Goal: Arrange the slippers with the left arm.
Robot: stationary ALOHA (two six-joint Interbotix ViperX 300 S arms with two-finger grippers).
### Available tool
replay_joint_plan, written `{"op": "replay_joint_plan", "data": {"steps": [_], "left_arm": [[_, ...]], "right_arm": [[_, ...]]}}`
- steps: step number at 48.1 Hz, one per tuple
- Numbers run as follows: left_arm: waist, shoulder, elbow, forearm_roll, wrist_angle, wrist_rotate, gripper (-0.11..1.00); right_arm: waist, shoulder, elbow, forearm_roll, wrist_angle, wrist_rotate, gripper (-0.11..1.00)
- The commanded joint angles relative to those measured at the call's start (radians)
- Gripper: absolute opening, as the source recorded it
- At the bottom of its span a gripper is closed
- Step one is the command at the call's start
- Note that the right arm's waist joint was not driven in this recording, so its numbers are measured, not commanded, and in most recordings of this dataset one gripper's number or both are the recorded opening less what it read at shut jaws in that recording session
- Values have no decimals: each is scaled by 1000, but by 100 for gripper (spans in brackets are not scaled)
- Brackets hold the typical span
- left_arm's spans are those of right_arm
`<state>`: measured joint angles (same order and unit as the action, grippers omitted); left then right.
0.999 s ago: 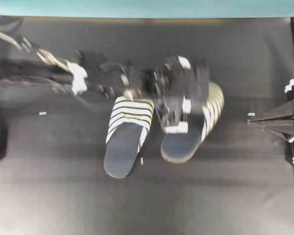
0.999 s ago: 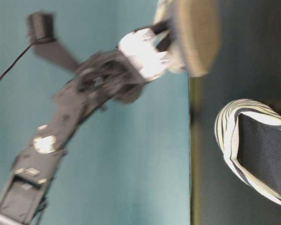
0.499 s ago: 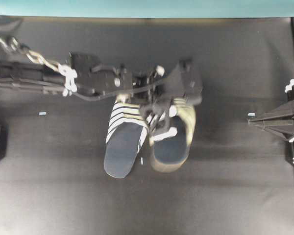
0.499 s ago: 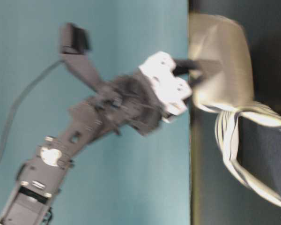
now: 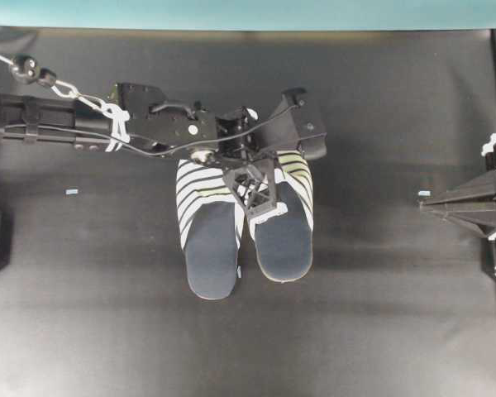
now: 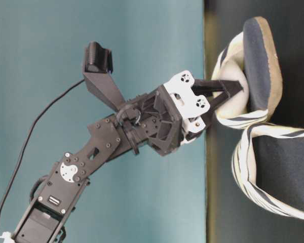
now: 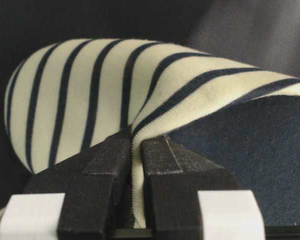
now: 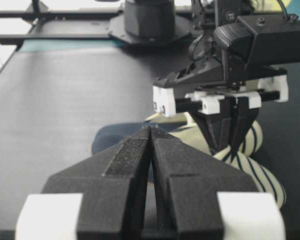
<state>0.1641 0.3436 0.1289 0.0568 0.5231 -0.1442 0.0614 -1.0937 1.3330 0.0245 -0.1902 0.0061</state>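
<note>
Left gripper: pinched shut on the striped cloth edge of the right slipper.
Left slipper: lay flat on the dark table, touching its mate.
Right slipper: beside it, toes far, seemingly tilted.
Handling: light, floppy cloth top, stiffer sole; the toe-cover edge looked the best hold.
Right gripper: closed, empty, well right.

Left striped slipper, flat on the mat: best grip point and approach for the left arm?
Pinch the open rim of the cream-and-navy striped toe cover of the left slipper, coming from above at the heel side. That fabric edge arches above the navy insole, leaving room for a finger underneath, as the left gripper grips the right slipper.
</note>
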Motion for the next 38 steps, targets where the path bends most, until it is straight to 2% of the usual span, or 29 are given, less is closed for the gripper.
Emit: {"op": "replay_joint_plan", "data": {"steps": [1, 11, 32, 35, 38], "left_arm": [[-18, -8, -15, 2, -11, 17, 1], [-35, -8, -8, 2, -12, 66, 1], [-23, -9, -8, 2, -23, 67, 3], [-18, -9, -5, 3, -14, 64, 10], [-18, -9, -5, 3, 0, 64, 27]], "right_arm": [[0, 3, -5, 3, -11, 8, 0], [0, 3, -3, 3, -12, 8, 0], [0, 3, -2, 3, -17, 8, 0], [0, 3, -2, 3, -18, 8, 0], [0, 3, -2, 3, -20, 8, 0]]}}
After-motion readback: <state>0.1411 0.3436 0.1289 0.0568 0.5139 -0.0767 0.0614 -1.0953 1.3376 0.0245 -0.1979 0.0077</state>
